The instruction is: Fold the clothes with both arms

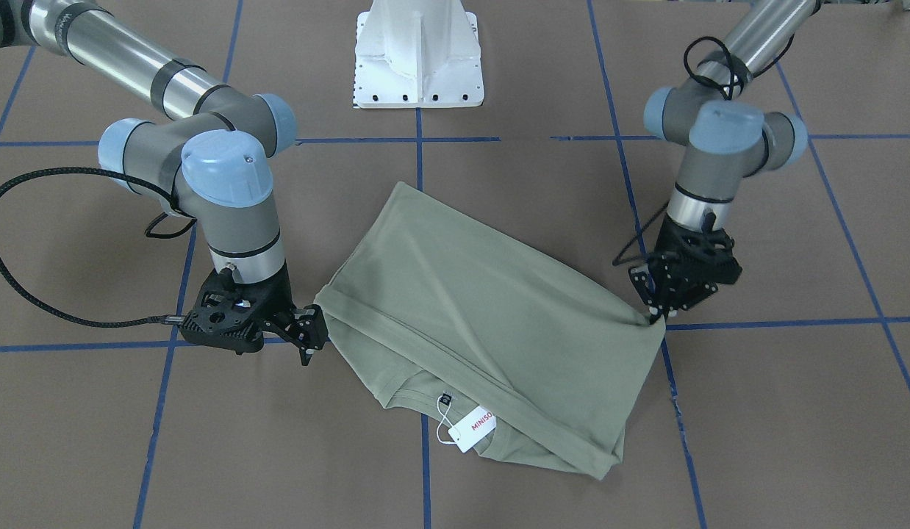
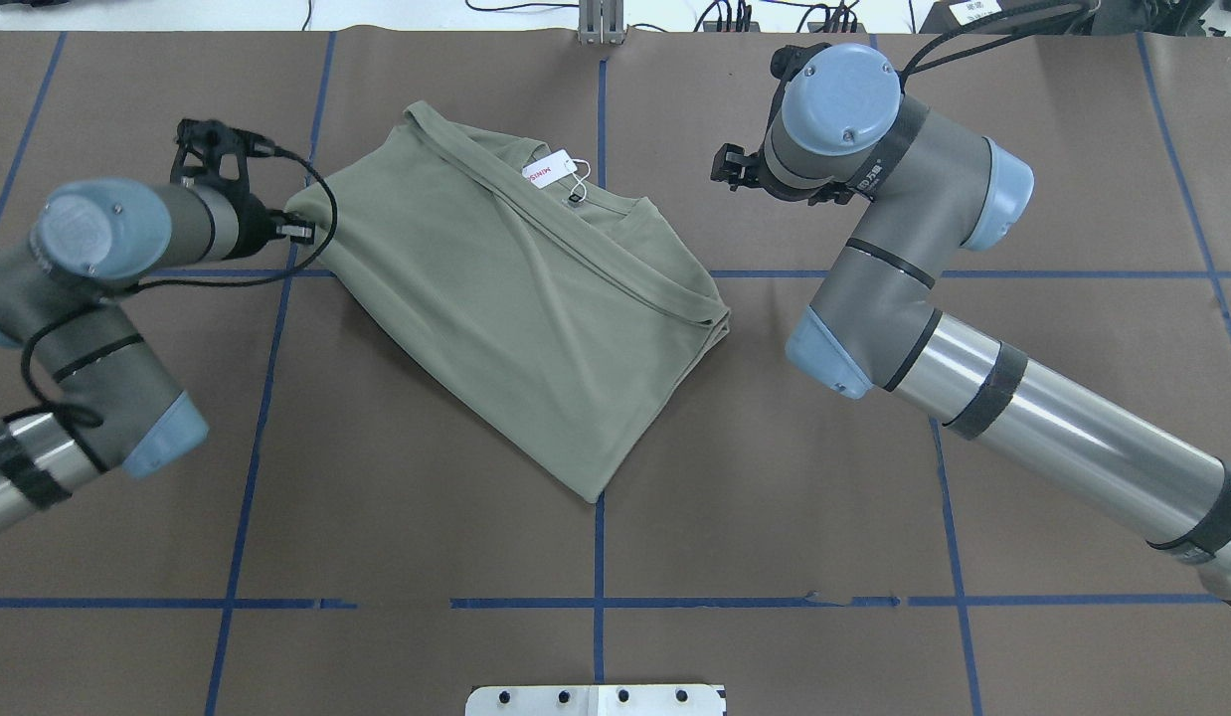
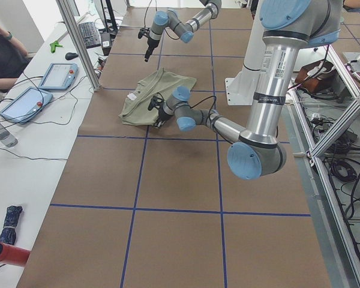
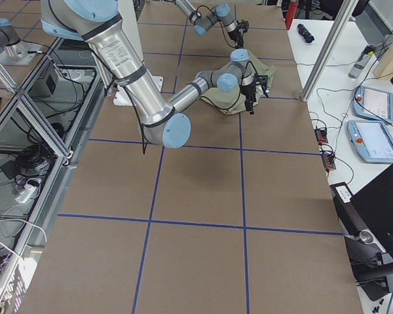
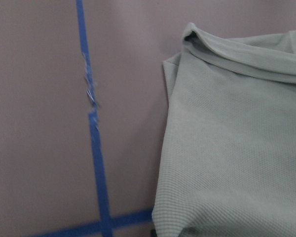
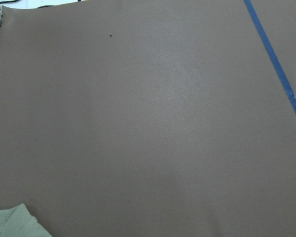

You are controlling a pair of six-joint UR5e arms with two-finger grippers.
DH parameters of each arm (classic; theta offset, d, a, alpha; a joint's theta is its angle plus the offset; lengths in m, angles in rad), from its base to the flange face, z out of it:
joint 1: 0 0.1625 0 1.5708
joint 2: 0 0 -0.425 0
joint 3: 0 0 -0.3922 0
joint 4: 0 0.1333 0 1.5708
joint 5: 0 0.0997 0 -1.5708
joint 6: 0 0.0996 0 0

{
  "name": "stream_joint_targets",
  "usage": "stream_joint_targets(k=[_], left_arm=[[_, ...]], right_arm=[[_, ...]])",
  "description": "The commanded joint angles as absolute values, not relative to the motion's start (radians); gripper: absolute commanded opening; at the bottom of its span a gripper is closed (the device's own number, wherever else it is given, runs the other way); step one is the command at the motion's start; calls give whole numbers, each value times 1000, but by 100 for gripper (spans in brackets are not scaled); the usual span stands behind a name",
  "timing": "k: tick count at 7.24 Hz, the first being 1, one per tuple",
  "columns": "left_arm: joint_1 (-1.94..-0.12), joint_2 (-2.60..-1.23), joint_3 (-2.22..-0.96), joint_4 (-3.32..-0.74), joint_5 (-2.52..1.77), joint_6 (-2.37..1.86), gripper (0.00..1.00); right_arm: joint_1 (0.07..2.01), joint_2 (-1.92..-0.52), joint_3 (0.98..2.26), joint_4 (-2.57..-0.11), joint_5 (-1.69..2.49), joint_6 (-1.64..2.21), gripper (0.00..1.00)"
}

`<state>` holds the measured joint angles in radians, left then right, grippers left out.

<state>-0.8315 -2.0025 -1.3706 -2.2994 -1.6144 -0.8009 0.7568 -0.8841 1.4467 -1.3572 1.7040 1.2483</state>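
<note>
The sage-green shirt (image 1: pixel 484 308) (image 2: pixel 516 298) lies folded over itself in the middle of the table, its white MINISO hang tag (image 1: pixel 473 428) showing at the neck. My left gripper (image 1: pixel 656 316) (image 2: pixel 299 231) is down at the shirt's side corner, shut on the cloth, which is drawn to a point there. The left wrist view shows the shirt's edge (image 5: pixel 237 148) close up. My right gripper (image 1: pixel 308 339) (image 2: pixel 723 166) stands open just off the opposite corner, holding nothing. Only a scrap of shirt (image 6: pixel 10 224) shows in the right wrist view.
The white pedestal base (image 1: pixel 418 59) stands at the robot's side of the brown, blue-taped table (image 2: pixel 377 497). A person (image 3: pixel 0 54) sits at a side desk with tablets (image 3: pixel 57 75). An aluminium post (image 3: pixel 78 36) rises at that table edge.
</note>
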Motion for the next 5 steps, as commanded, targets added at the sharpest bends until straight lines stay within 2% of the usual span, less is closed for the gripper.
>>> stream_joint_targets(k=[1,2,3,4,5], left_arm=[[-920,-2272,-1008,-2313,-1606,-720,0],[-929,-2320,-900,-2374,-1583,-685,0],[-954,-2316,-893,-2394,-1571,-623,0],[-959,-2313,-903,-2405,-1577,-623,99],[-965,-2307,-945,-2420,-1612,-633,100]], right_arm=[[753,-879,1450,-1356,1704,1252,100],[750,-877,1454,-1356,1704,1252,100],[741,-876,1456,-1356,1704,1253,100],[721,-867,1453,-1356,1703,1293,100],[701,-836,1441,-1330,1695,1361,100]])
